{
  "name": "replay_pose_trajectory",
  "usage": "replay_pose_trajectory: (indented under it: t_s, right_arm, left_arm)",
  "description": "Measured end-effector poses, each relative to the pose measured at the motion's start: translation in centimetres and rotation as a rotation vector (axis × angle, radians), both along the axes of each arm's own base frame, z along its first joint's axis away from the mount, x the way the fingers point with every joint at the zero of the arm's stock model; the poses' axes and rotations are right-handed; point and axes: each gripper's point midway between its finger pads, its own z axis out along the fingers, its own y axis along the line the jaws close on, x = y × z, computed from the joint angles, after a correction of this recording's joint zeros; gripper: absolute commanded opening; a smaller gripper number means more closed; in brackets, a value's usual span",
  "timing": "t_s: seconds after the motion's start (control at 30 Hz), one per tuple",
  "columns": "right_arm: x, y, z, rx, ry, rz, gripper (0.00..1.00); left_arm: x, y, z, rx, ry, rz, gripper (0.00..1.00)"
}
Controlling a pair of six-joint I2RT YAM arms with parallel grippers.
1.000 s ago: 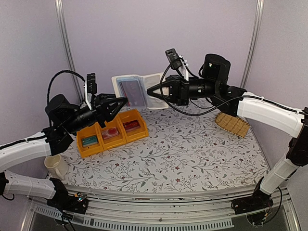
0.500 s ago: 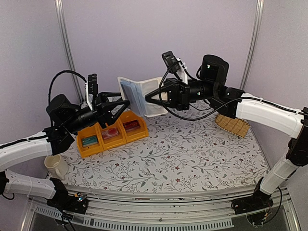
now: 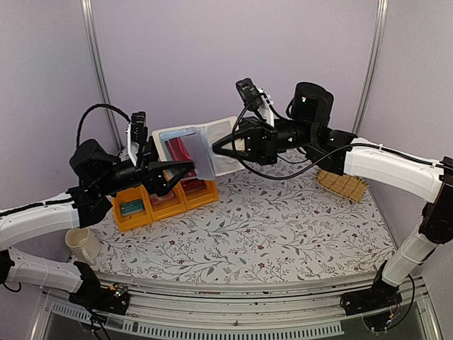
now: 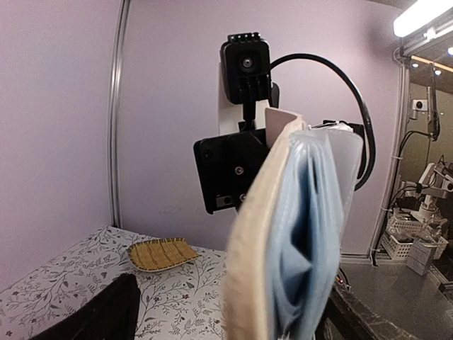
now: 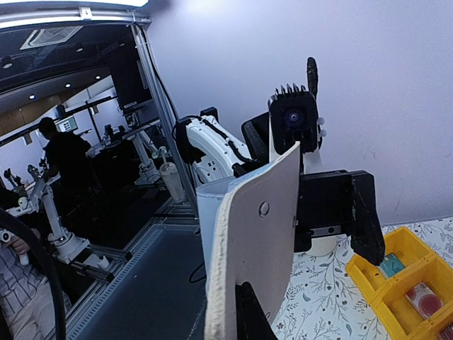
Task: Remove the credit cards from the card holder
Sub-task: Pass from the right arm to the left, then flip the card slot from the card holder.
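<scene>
L gripper: jaws wide, nothing gripped, at card holder leaf. R gripper pinches holder cover, keeps it aloft at 12 o'clock over table. Step: card extraction; red card shows in sleeve. Next: L nips card edge only, pulls toward 9 o'clock. Both arms extended, wrists facing.

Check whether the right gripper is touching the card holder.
Touching. The top external view shows the right gripper shut on the whitish cover of the card holder.
</scene>
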Motion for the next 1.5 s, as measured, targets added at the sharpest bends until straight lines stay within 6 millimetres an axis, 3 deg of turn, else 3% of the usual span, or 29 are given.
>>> replay_pose_trajectory:
  t_s: [0.07,0.23,0.27,0.47,0.53,0.7,0.73,0.77,0.9,1.0,1.1,1.23,1.37,1.43,1.5]
  right_arm:
    - [0.1,0.1,-0.2,0.0,-0.003,0.002,0.01]
    - [0.9,0.4,-0.8,-0.003,0.001,-0.002,0.01]
    - [1.1,0.4,-0.9,-0.003,0.004,-0.003,0.01]
    - [1.9,0.2,-0.9,0.002,0.014,-0.016,0.02]
    - [2.6,0.3,-0.9,0.002,0.022,-0.044,0.12]
    - [6.4,0.2,-2.8,-0.04,0.062,-0.223,0.83]
    - [6.9,0.0,-3.0,-0.044,0.061,-0.24,0.95]
    - [7.7,-0.1,-3.6,-0.063,0.069,-0.283,1.0]
    - [10.1,-0.8,-5.0,-0.107,0.034,-0.457,0.99]
    - [10.9,-0.8,-4.2,-0.104,-0.064,-0.642,0.99]
    - [9.3,0.5,-2.8,-0.09,-0.192,-0.768,0.93]
    - [6.5,2.1,-1.7,-0.066,-0.249,-0.75,0.8]
    - [6.5,2.5,-1.0,-0.055,-0.203,-0.733,0.65]
    - [6.8,3.1,-1.0,-0.062,-0.183,-0.722,0.67]
    - [7.3,4.1,-1.4,-0.078,-0.162,-0.715,0.78]
  left_arm:
    - [-0.6,-0.1,0.2,-0.004,-0.009,-0.031,0.65]
    - [-1.8,-0.4,0.5,-0.009,-0.025,-0.083,0.06]
    - [-1.9,-0.3,0.6,-0.011,-0.026,-0.088,0.0]
    - [-2.2,-0.3,0.7,-0.011,-0.02,-0.092,0.0]
    - [-2.0,-0.2,0.7,-0.01,-0.009,-0.074,0.0]
    - [0.7,0.7,-0.8,0.039,0.069,0.099,0.0]
    - [1.4,1.0,-1.4,0.059,0.087,0.148,0.0]
    - [1.9,1.2,-1.8,0.076,0.097,0.178,0.0]
    - [3.8,2.0,-3.9,0.145,0.154,0.301,0.0]
    - [4.6,2.4,-4.9,0.174,0.186,0.364,0.0]
    - [5.6,2.5,-5.7,0.204,0.215,0.425,0.0]
    - [6.0,2.4,-5.9,0.219,0.217,0.461,0.0]
    - [6.0,2.3,-5.9,0.221,0.211,0.471,0.0]
    - [5.9,2.2,-5.8,0.22,0.208,0.468,0.0]
    - [5.8,2.1,-5.7,0.216,0.205,0.462,0.0]
